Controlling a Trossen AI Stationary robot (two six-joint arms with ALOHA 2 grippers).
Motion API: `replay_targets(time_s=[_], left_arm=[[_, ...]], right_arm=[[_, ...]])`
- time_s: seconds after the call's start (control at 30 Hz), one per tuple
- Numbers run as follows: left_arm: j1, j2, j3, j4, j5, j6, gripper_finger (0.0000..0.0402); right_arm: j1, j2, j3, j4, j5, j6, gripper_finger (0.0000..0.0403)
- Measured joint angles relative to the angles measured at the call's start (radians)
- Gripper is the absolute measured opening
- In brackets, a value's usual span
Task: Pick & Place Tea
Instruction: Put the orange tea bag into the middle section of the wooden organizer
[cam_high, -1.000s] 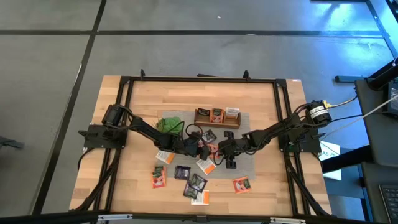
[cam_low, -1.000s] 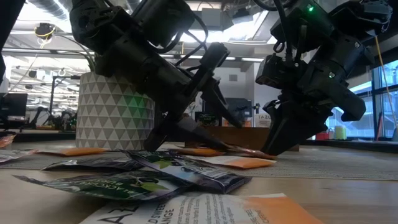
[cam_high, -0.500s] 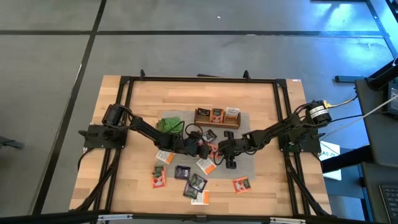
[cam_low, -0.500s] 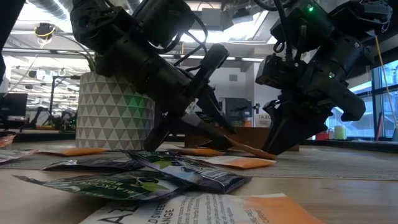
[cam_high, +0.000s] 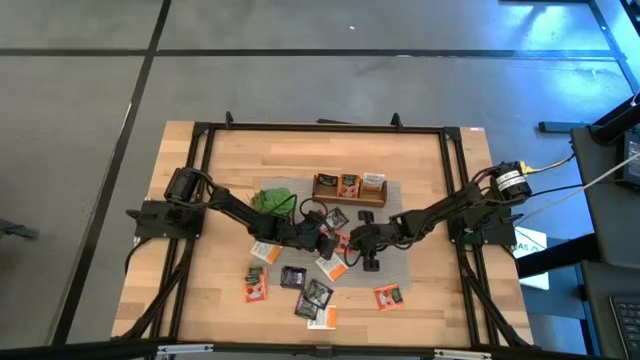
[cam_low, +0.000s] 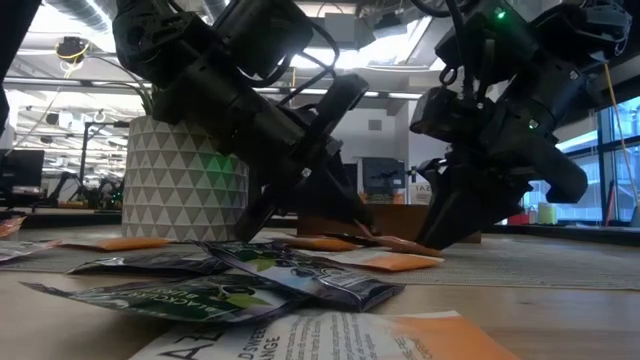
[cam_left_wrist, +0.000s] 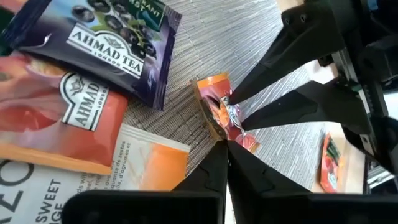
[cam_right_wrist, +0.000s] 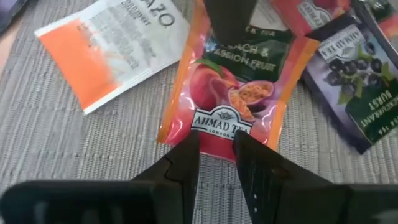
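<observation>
At the centre of the high view, an orange-red sachet (cam_right_wrist: 225, 99) on the grey mat (cam_high: 400, 262) is gripped at one edge. The left gripper (cam_left_wrist: 225, 144) has fingers shut on one edge; the right gripper (cam_right_wrist: 216, 155) has fingers narrowly parted on the other. The grasp step appears incomplete; next, closing the right gripper, one release and a lift toward the wooden box (cam_high: 349, 187) seem needed.

The left gripper (cam_left_wrist: 225, 144) has snapped shut since a second ago, its fingers, wide apart before, now pinching one edge of the orange-red sachet (cam_left_wrist: 219, 113) at the mat's centre, lifting that edge slightly off the weave.
</observation>
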Motion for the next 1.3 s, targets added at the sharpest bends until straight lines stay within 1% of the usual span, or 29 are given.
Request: replay_targets(time_s=[0.07,0.13,0.23,0.33,0.4,0.47,0.57,0.63,0.7,0.87,0.93,1.03,1.13,1.2,1.3], left_arm=[[0.000,0.000,0.000,0.007,0.003,0.029,0.0002],[-0.003,0.000,0.000,0.013,0.005,0.064,0.0002],[-0.005,0.000,0.000,0.024,0.044,0.094,0.0002],[-0.004,0.000,0.000,0.093,0.088,0.129,0.0002],[-0.001,-0.003,0.000,0.131,0.132,0.160,0.0003],[0.005,-0.009,0.008,0.139,0.196,0.206,0.0002],[0.015,-0.013,0.036,0.135,0.304,0.260,0.0002],[0.021,-0.014,0.064,0.100,0.365,0.292,0.0002],[0.023,-0.014,0.098,0.028,0.396,0.335,0.0002],[0.021,-0.014,0.205,-0.181,0.394,0.504,0.0002],[0.018,-0.014,0.236,-0.224,0.387,0.559,0.0002],[0.013,-0.015,0.270,-0.245,0.386,0.608,0.0003],[0.012,-0.015,0.297,-0.306,0.387,0.628,0.0002],[0.012,-0.015,0.310,-0.366,0.383,0.646,0.0002],[0.012,-0.015,0.311,-0.417,0.355,0.652,0.0003]], right_arm=[[-0.002,-0.015,0.000,-0.009,-0.027,-0.018,0.0106],[-0.001,-0.044,-0.004,-0.029,-0.035,-0.001,0.0106],[0.000,-0.122,-0.003,-0.082,-0.036,0.009,0.0106],[-0.001,-0.204,-0.003,-0.172,-0.035,0.027,0.0106],[-0.001,-0.258,-0.003,-0.209,-0.034,0.030,0.0106],[-0.001,-0.303,-0.002,-0.238,-0.042,0.029,0.0106],[-0.001,-0.357,-0.001,-0.251,-0.088,0.026,0.0106],[-0.001,-0.391,-0.001,-0.248,-0.122,0.026,0.0106],[-0.001,-0.414,-0.001,-0.224,-0.160,0.038,0.0106],[0.000,-0.418,0.001,-0.142,-0.289,0.059,0.0113],[0.000,-0.406,0.001,-0.119,-0.295,0.078,0.0124],[0.000,-0.384,0.001,-0.097,-0.294,0.094,0.0147],[0.000,-0.364,0.001,-0.094,-0.262,0.160,0.0169],[0.000,-0.354,0.001,-0.100,-0.252,0.159,0.0181],[0.000,-0.340,0.001,-0.095,-0.265,0.160,0.0194]])
